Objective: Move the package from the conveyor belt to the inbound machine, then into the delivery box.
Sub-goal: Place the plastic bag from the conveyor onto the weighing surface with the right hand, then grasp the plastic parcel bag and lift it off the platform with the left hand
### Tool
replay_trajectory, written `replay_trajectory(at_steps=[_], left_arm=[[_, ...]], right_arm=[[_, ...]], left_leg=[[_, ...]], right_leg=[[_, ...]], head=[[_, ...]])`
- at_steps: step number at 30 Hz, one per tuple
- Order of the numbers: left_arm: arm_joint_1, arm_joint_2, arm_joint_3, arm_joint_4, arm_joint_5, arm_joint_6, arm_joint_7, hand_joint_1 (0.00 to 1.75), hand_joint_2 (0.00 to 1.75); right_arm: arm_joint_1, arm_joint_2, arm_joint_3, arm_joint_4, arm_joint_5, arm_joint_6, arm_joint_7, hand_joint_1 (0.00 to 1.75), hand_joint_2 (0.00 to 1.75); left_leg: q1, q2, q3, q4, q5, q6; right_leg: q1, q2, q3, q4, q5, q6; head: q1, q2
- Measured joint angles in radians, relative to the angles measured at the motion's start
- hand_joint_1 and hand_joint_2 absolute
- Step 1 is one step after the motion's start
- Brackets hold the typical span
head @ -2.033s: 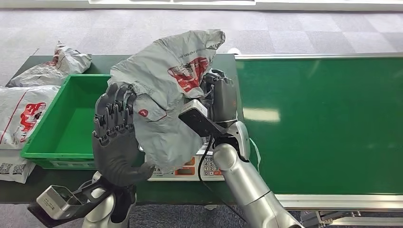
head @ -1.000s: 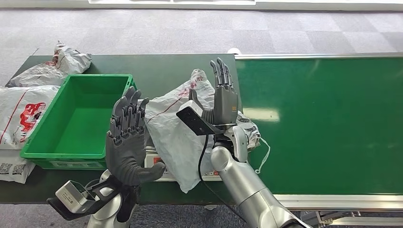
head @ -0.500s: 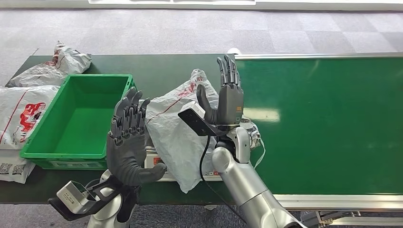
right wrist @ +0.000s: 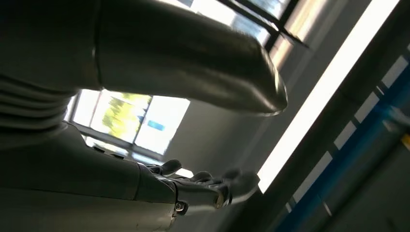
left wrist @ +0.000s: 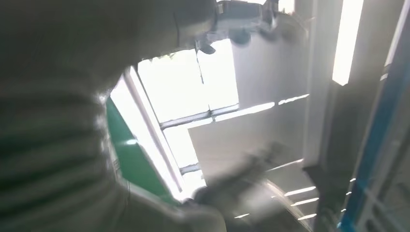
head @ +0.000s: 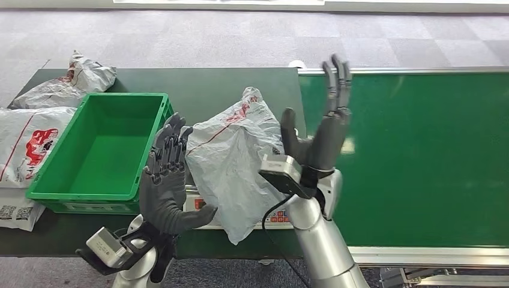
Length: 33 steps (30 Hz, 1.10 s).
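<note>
The grey plastic package (head: pixel 231 162) with red print lies slumped over the inbound machine (head: pixel 200 207), a flat scale at the table's front edge, and hangs over its front. My left hand (head: pixel 170 186) stands upright close beside the package's left edge, fingers spread, holding nothing. My right hand (head: pixel 321 135) is raised to the right of the package, over the edge of the green conveyor belt (head: pixel 420 156), fingers stretched up and apart, clear of the bag. In the right wrist view its thumb (right wrist: pixel 193 63) and fingers (right wrist: pixel 208 186) are spread with nothing between them.
The green delivery box (head: pixel 78 195) sits left of the scale with nothing inside. More grey packages (head: pixel 30 141) lie left of it and one (head: pixel 78 78) behind it. The dark table ends just in front of the scale.
Two seconds ago both hands held the package up; it now lies on the scale. Since then my right hand has swung right, away from the bag, while my left hand has also shifted some way right.
</note>
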Motion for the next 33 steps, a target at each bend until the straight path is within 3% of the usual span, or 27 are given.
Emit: replay_trajectory(at_steps=[2,5,10,13,18,27,33], left_arm=[[-0.013,0.0,0.015,0.035,-0.075,0.1,0.046,0.0,1.75],[-0.07,-0.002,0.034,0.121,-0.197,0.242,0.111,0.0,1.75],[-0.226,-0.016,0.045,0.321,-0.357,0.375,0.249,0.0,1.75],[-0.335,-0.039,0.046,0.463,-0.422,0.422,0.303,0.0,1.75],[-0.453,-0.072,0.046,0.637,-0.448,0.451,0.314,0.0,1.75],[-0.507,-0.089,0.046,0.748,-0.459,0.462,0.31,0.0,1.75],[-0.553,-0.089,0.036,0.84,-0.56,0.44,0.312,0.0,1.75]], right_arm=[[0.042,-0.001,-0.038,-0.217,-0.024,-0.003,-0.057,0.0,1.75],[0.075,-0.007,-0.056,-0.453,-0.043,-0.001,-0.07,0.0,1.75],[0.094,-0.012,-0.04,-0.655,-0.059,0.002,-0.071,0.0,1.75],[0.091,-0.013,0.001,-0.701,-0.046,0.004,-0.071,0.0,1.75],[0.088,-0.013,0.036,-0.727,-0.046,0.005,-0.07,0.0,1.75],[0.086,-0.013,0.052,-0.738,-0.047,0.006,-0.07,0.0,1.75],[0.085,-0.013,0.056,-0.737,-0.062,0.006,-0.07,0.0,1.75]], left_leg=[[0.0,-0.002,-0.001,0.0,-0.001,0.0],[-0.001,0.0,0.0,0.0,-0.002,0.0],[-0.001,0.0,0.001,0.0,0.0,0.001],[-0.001,0.0,0.001,0.0,0.002,0.001],[-0.001,0.001,0.001,0.0,0.002,0.001],[-0.001,0.001,0.0,0.0,0.002,0.001],[-0.001,0.001,0.0,0.0,0.002,0.001]], right_leg=[[0.0,-0.001,0.0,0.0,-0.001,0.0],[-0.001,-0.001,0.0,0.0,-0.001,0.0],[-0.001,-0.001,0.001,0.0,0.001,0.001],[-0.001,-0.001,0.001,0.0,0.003,0.001],[-0.001,-0.001,0.001,0.0,0.003,0.001],[-0.001,-0.001,0.001,0.0,0.003,0.001],[-0.001,-0.001,0.001,0.0,0.003,0.001]], head=[[0.0,0.0],[0.0,0.0],[0.0,0.0],[0.0,0.0],[0.0,0.0],[0.0,0.0],[0.0,0.0]])
